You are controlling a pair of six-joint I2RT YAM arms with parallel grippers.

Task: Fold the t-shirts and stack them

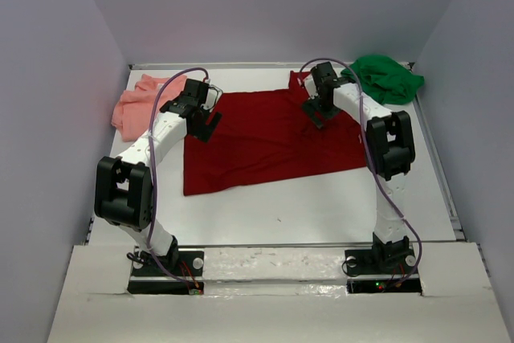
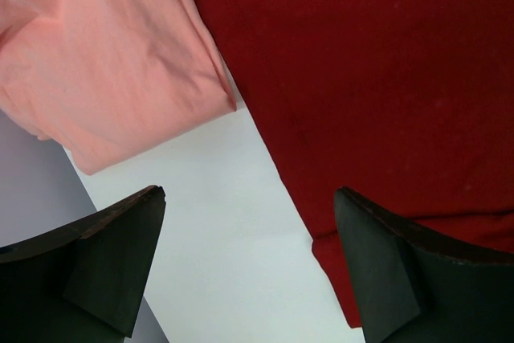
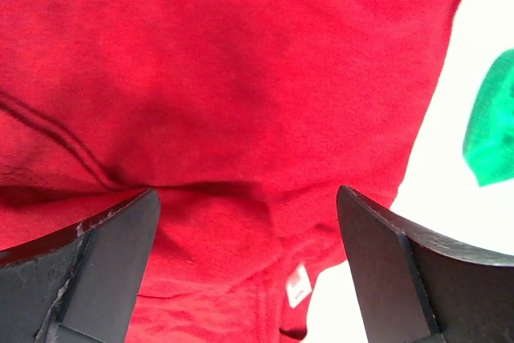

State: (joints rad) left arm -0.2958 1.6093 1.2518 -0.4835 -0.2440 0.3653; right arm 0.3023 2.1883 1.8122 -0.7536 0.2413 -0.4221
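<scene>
Tag point(image 3: 299, 286), illegible, on dark red t-shirt point(image 3: 241, 62)

Left end effector point(image 2: 249, 192) and right end effector point(image 3: 248, 190) hover, jaws wide.

Shirts: 3 – 1 dark red shirt point(image 1: 265, 138) mid, 1 pink shirt point(image 1: 136, 106) far left, 1 green shirt point(image 1: 387, 78) far right. Arms: 2 – left arm point(image 1: 161, 138), right arm point(image 1: 389, 146). Grippers: 2 – left gripper point(image 2: 249, 194), right gripper point(image 3: 247, 192). Table point(image 1: 321, 206): 1.

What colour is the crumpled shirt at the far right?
The crumpled cloth shirt is bright green; top view.
</scene>
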